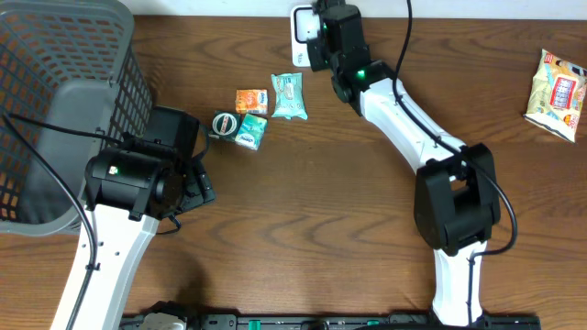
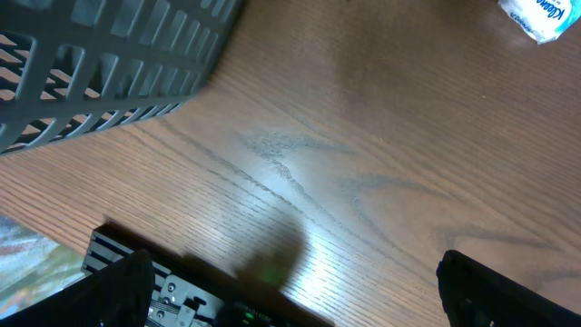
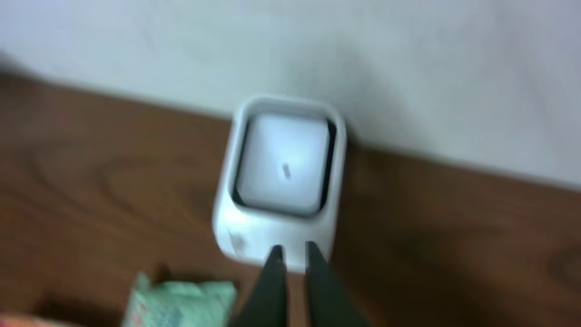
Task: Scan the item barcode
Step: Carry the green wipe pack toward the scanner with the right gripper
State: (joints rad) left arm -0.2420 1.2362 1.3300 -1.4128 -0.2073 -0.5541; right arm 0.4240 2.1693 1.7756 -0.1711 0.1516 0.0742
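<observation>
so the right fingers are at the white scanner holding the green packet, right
No: the right fingers are at the white scanner but hold nothing. The right wrist view shows them empty, the green packet lying on the table nearby.

Perhaps five items [image 1: 287, 95]; one basket [image 1: 55, 55], scanner [image 3: 283, 168]

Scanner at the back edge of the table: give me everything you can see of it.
White scanner: small box, rounded corners, plastic by its look, with a dark-rimmed pale window and a tiny mark at its centre. It stands on the wooden table by the pale wall. The right end effector, nearly shut and empty, points at it; contact cannot be told.
</observation>
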